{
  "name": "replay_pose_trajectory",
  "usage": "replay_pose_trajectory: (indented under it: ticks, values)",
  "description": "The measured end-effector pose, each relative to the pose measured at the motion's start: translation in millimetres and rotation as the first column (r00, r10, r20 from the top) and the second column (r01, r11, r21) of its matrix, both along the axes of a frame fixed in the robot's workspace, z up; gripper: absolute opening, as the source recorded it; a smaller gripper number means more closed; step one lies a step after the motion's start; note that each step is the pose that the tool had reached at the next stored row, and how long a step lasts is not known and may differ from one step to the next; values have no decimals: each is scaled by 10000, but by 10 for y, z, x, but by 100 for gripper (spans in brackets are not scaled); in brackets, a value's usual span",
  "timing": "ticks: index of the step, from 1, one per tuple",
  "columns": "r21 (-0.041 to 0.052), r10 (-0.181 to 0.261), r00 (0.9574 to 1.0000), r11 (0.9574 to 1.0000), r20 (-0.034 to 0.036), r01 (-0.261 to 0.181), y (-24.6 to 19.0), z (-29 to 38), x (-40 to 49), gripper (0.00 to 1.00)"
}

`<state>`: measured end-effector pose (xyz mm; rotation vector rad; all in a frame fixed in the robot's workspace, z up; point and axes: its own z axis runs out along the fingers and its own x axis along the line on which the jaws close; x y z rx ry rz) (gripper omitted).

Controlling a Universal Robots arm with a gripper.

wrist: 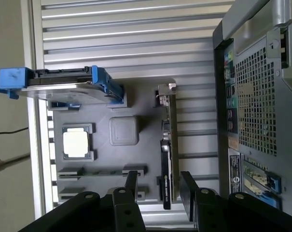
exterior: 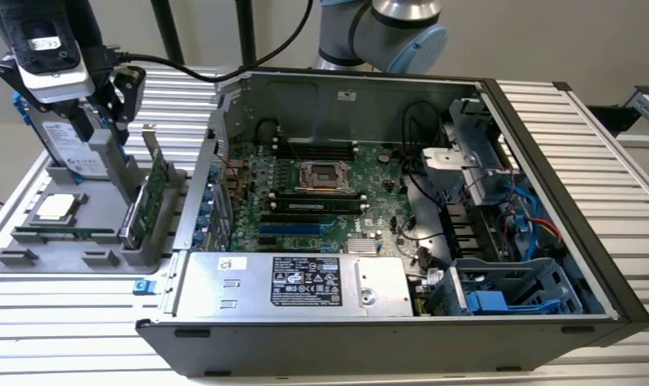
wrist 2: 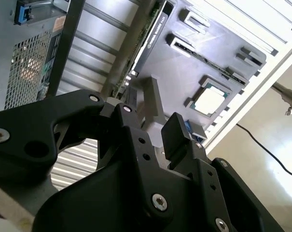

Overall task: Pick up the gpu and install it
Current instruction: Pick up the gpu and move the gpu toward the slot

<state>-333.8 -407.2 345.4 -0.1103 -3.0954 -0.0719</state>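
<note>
The gpu (exterior: 150,201) stands on edge in a slot of the grey holder tray (exterior: 45,261), at the exterior view's left, just outside the open computer case (exterior: 335,346). Its silver bracket (exterior: 149,143) points up at the far end. In the first wrist view the gpu (wrist: 168,159) appears edge-on, with its bracket (wrist: 165,92) beyond it. My gripper (exterior: 104,117) hangs above the tray, higher than the card. Its black fingers (wrist: 132,182) are spread apart on either side of the card's line, and the gripper (wrist: 160,186) is open and holds nothing. The card's black shroud (wrist 2: 153,29) shows in the second wrist view.
On the tray, a silver hard drive with blue rails (exterior: 72,149) stands upright, a processor chip (exterior: 54,207) lies flat, and a grey post (wrist: 124,130) rises between the chip and the gpu. The case holds a green motherboard (exterior: 314,201) and a power supply (exterior: 292,281). The table is slatted aluminium (exterior: 67,330).
</note>
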Motion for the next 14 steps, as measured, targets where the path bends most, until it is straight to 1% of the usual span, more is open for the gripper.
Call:
replay_pose_trajectory:
  ticks: [14]
  values:
    - [0,0,10000,10000,-25,0,0,-37,0,100]
